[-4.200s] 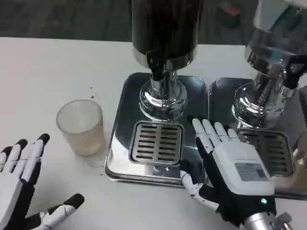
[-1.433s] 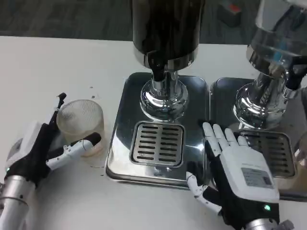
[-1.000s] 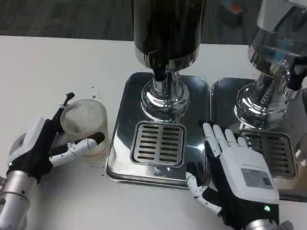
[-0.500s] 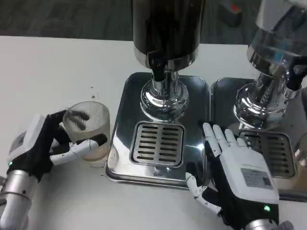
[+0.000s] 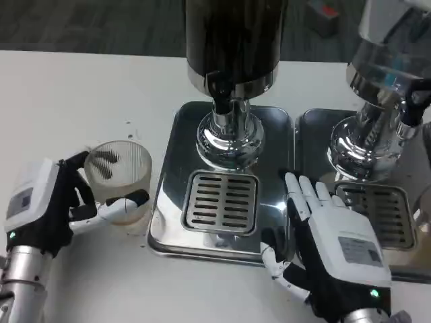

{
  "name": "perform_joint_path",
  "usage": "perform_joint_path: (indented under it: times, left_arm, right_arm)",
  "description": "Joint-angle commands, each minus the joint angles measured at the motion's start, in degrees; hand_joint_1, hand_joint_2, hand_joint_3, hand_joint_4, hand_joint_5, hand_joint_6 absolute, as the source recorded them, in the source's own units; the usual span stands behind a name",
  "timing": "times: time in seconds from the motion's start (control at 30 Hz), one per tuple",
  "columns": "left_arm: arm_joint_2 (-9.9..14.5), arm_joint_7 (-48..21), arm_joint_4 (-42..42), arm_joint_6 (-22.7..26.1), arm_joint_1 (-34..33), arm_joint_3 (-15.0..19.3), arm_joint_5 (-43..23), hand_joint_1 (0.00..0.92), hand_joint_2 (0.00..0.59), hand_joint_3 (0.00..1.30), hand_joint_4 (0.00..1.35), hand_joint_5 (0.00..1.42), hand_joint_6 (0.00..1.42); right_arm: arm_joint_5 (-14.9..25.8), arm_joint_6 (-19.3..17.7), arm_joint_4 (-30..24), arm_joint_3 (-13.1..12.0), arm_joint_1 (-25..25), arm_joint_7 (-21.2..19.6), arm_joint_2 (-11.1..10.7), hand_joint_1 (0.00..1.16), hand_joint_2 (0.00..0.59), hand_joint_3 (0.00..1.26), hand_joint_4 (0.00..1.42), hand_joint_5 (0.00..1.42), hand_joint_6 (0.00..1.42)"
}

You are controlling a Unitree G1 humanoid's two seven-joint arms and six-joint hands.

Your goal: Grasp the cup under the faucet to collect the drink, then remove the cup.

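Note:
A clear ribbed cup [image 5: 123, 176] stands on the white table left of the dispenser's steel tray [image 5: 168, 222]. My left hand [image 5: 50, 208] wraps it from the left, fingers behind the far side and the thumb across the front near its base. The black faucet [image 5: 218, 88] sticks out from the dark drink dispenser [image 5: 232, 40], above the slotted drip grate [image 5: 221, 201]. My right hand [image 5: 335, 247] hovers flat and open above the tray's right edge, fingers pointing away from me, holding nothing.
A second dispenser [image 5: 387, 81] with its own steel tray and grate [image 5: 380, 212] stands to the right. The rim of another cup [image 5: 423, 208] shows at the right edge. Bare white table stretches to the left and front.
My left hand has come in from the lower left and closed around the cup, which has shifted a little toward the tray. The right hand has stayed put.

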Motion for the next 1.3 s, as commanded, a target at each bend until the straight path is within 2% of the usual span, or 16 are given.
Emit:
perform_joint_path:
  times: [0.03, 0.43, 0.53, 0.97, 1.2, 1.3]
  left_arm:
    - [0.1, 2.2, -0.2, -0.4, -1.3, 0.1, 0.0, 0.457, 0.082, 0.66, 0.75, 0.93, 1.06]
    - [-2.3, 1.2, -1.7, -2.4, -3.9, -0.2, -0.7, 0.461, 0.079, 0.66, 0.75, 0.93, 1.06]
    - [-3.1, 1.0, -1.8, -2.5, -5.2, -1.3, 0.2, 0.464, 0.077, 0.66, 0.75, 0.93, 1.06]
    - [-6.1, 1.7, 0.3, -0.2, -10.0, -6.4, 4.6, 0.458, 0.069, 0.66, 0.74, 0.93, 1.04]
    - [-9.2, 1.3, 2.6, 1.8, -13.2, -8.8, 5.4, 0.453, 0.068, 0.66, 0.74, 0.92, 1.04]
    - [-10.8, 1.5, 3.3, 3.2, -14.1, -9.3, 5.7, 0.452, 0.067, 0.66, 0.74, 0.92, 0.97]
  right_arm:
    - [0.1, 0.3, -0.8, -0.2, 0.1, -0.8, 0.4, 0.38, 0.522, 0.00, 0.00, 0.00, 0.05]
    - [-0.1, 0.3, -0.5, -0.4, 0.1, -2.1, 0.8, 0.37, 0.525, 0.00, 0.00, 0.00, 0.04]
    - [-0.3, 0.0, -0.5, -0.3, 0.5, -3.6, 0.9, 0.37, 0.527, 0.00, 0.00, 0.00, 0.04]
    - [-1.1, 0.6, -0.3, 0.4, 1.0, -5.5, 1.8, 0.38, 0.522, 0.00, 0.00, 0.00, 0.03]
    - [-1.4, 1.4, -0.6, 0.5, 1.3, -6.1, 2.1, 0.38, 0.528, 0.00, 0.00, 0.00, 0.03]
    - [-1.6, 1.8, -0.9, 0.6, 1.5, -6.1, 2.4, 0.39, 0.529, 0.00, 0.00, 0.00, 0.03]
